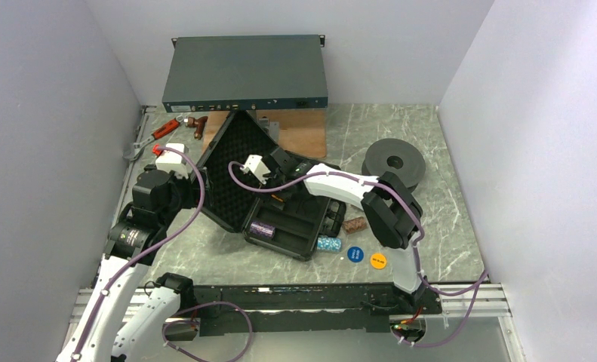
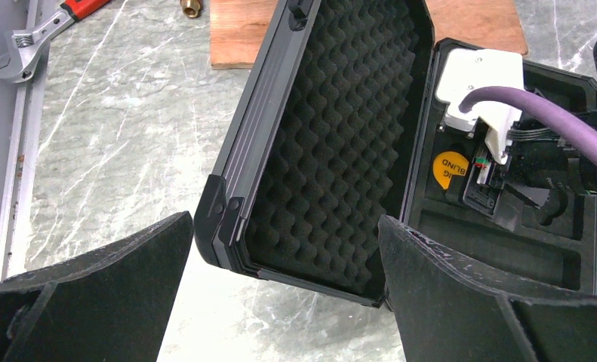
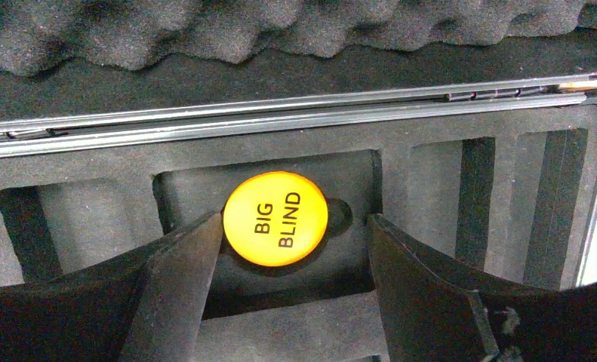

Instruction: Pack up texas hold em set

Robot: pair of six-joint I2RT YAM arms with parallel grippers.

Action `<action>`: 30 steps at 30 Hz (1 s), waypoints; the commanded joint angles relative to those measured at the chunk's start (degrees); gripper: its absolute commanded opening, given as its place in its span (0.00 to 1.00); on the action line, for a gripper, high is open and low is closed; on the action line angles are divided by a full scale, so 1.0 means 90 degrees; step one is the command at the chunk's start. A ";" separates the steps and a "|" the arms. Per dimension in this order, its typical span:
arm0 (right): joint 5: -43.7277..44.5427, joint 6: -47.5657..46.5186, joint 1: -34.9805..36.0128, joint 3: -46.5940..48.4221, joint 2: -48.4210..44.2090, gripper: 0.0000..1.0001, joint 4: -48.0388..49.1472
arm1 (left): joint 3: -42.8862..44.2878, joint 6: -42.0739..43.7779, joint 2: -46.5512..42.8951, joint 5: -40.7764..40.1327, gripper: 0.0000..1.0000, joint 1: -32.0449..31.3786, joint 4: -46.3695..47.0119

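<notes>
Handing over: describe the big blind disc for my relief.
Find the open black case on the table. In its foam tray, near the hinge, the yellow disc lies within the open right gripper. It reads BIG BLIND; the blue disc and orange disc lie outside the case.

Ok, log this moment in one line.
right gripper: open, over yellow disc in case | left gripper: open, by lid | blue disc: outside
</notes>
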 commanded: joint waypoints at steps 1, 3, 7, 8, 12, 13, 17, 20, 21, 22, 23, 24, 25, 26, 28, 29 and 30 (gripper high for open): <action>-0.0145 0.0190 0.0139 -0.0046 -0.0451 0.78 0.0009 | -0.0009 0.0065 -0.0003 0.0016 0.99 0.0044 0.0199; -0.0166 0.0211 0.0138 -0.0066 -0.0548 0.78 -0.0005 | -0.0009 0.0073 -0.0008 0.0021 0.99 0.0046 0.0202; -0.0228 0.0259 0.0138 -0.0116 -0.0729 0.79 -0.0015 | -0.0009 0.0066 -0.0013 0.0026 0.99 0.0053 0.0209; -0.0238 0.0274 0.0141 -0.0124 -0.0767 0.79 -0.0015 | -0.0009 0.0069 -0.0015 0.0023 0.99 0.0053 0.0210; -0.0249 0.0327 0.0155 -0.0180 -0.0914 0.79 -0.0035 | -0.0008 0.0072 -0.0027 0.0021 0.99 0.0063 0.0200; -0.0257 0.0343 0.0157 -0.0208 -0.0955 0.80 -0.0035 | -0.0009 0.0066 -0.0024 0.0020 0.99 0.0063 0.0205; -0.0279 0.0427 0.0162 -0.0322 -0.1134 0.80 -0.0008 | -0.0009 0.0070 -0.0025 0.0024 0.99 0.0063 0.0201; -0.0306 0.0503 0.0159 -0.0413 -0.1280 0.81 0.0021 | -0.0018 0.0065 -0.0032 0.0011 0.99 0.0073 0.0208; -0.0316 0.0535 0.0157 -0.0442 -0.1341 0.81 0.0023 | -0.0018 0.0065 -0.0029 0.0012 0.99 0.0073 0.0205; -0.0321 0.0557 0.0157 -0.0471 -0.1379 0.81 0.0031 | -0.0013 0.0064 -0.0030 0.0016 0.99 0.0073 0.0202; -0.0326 0.0576 0.0159 -0.0501 -0.1426 0.82 0.0038 | -0.0018 0.0065 -0.0029 0.0013 0.99 0.0074 0.0201; -0.0326 0.0603 0.0162 -0.0540 -0.1473 0.83 0.0043 | -0.0015 0.0073 -0.0016 0.0014 0.99 0.0073 0.0200; -0.0328 0.0625 0.0158 -0.0569 -0.1522 0.88 0.0043 | -0.0017 0.0070 -0.0019 0.0010 0.99 0.0073 0.0200; -0.0336 0.0647 0.0157 -0.0604 -0.1567 0.92 0.0043 | -0.0016 0.0067 -0.0016 0.0014 0.99 0.0078 0.0200; -0.0374 0.0715 0.0162 -0.0692 -0.1696 0.99 0.0066 | -0.0018 0.0067 -0.0024 0.0000 0.99 0.0075 0.0205; -0.0405 0.0749 0.0166 -0.0759 -0.1779 0.99 0.0091 | -0.0018 0.0064 -0.0029 -0.0003 0.99 0.0079 0.0198; -0.0428 0.0801 0.0167 -0.0835 -0.1866 1.00 0.0126 | -0.0018 0.0066 -0.0029 -0.0006 0.99 0.0082 0.0200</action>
